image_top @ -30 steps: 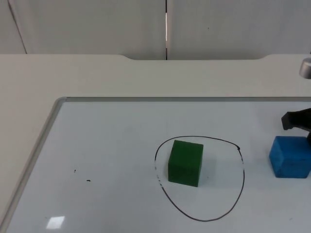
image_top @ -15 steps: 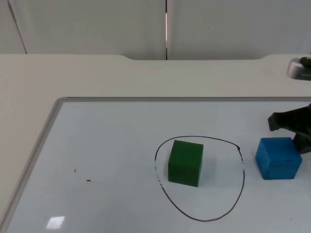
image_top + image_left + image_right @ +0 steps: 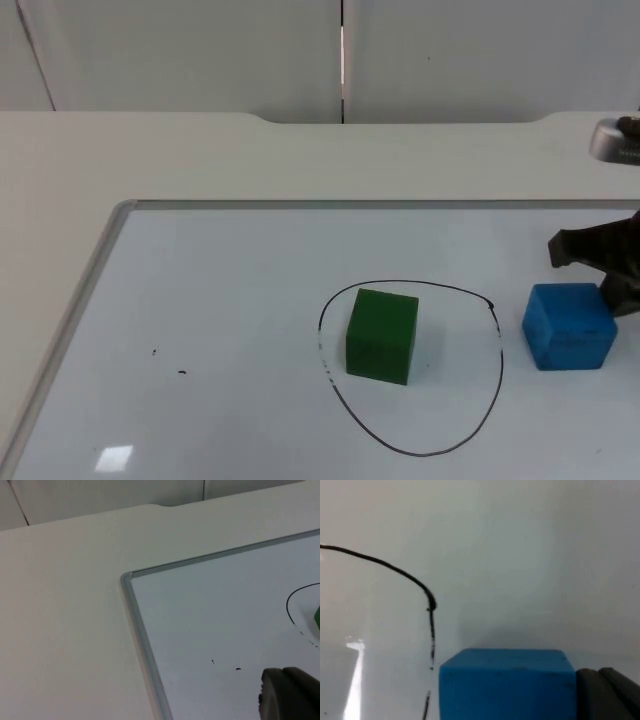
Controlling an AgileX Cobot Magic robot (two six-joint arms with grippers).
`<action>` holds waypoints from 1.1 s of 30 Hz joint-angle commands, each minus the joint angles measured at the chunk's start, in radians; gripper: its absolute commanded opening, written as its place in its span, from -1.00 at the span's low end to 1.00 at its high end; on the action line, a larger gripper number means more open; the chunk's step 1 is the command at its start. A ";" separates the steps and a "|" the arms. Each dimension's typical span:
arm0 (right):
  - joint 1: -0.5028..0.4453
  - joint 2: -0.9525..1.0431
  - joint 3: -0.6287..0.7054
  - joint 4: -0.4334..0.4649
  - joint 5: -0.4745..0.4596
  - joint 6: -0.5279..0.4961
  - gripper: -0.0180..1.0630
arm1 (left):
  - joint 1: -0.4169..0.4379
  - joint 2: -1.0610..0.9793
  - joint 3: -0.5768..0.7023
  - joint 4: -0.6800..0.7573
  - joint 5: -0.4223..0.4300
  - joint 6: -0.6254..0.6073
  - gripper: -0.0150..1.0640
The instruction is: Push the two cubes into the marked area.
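A green cube (image 3: pixel 381 335) stands inside the black hand-drawn loop (image 3: pixel 500 372) on the whiteboard. A blue cube (image 3: pixel 567 326) sits just outside the loop's right side, a small gap from the line. My right gripper (image 3: pixel 601 272) comes in from the right edge and rests against the blue cube's far right side. In the right wrist view the blue cube (image 3: pixel 507 684) is close up, with the right gripper (image 3: pixel 607 692) touching its side and the loop line (image 3: pixel 431 630) just beyond. My left gripper (image 3: pixel 289 696) waits above the whiteboard's left part.
The whiteboard (image 3: pixel 230 300) has a grey metal frame (image 3: pixel 93 273) along its left and far edges. Beyond it lies cream table top (image 3: pixel 200 160) up to the grey partition wall. Two small black specks (image 3: pixel 182 373) mark the board's left half.
The blue cube has slid left toward the loop, and the right gripper came along behind it. The green cube has stayed put.
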 commanded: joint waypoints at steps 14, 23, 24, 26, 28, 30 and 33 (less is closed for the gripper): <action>0.060 0.000 -0.002 -0.005 -0.008 0.027 -0.96 | 0.003 -0.006 -0.007 -0.009 0.001 0.003 -0.98; 0.080 0.000 -0.002 -0.003 0.018 0.027 -0.96 | 0.003 -0.006 -0.007 -0.011 0.001 0.005 -0.98; 0.093 0.000 -0.002 -0.001 0.011 0.032 -0.96 | 0.003 -0.006 -0.007 -0.011 0.001 0.005 -0.98; 0.115 0.000 -0.002 -0.001 -0.016 0.054 -0.96 | 0.003 -0.006 -0.007 -0.011 0.001 0.005 -0.98; 0.125 0.000 -0.002 -0.001 -0.026 0.054 -0.96 | 0.003 -0.006 -0.007 -0.011 0.001 0.005 -0.98; 0.131 0.000 -0.002 -0.001 -0.033 0.054 -0.96 | 0.003 -0.006 -0.007 -0.011 0.001 0.005 -0.98; 0.131 0.000 -0.002 -0.003 -0.011 0.058 -0.96 | 0.003 -0.006 -0.007 -0.011 0.001 0.005 -0.98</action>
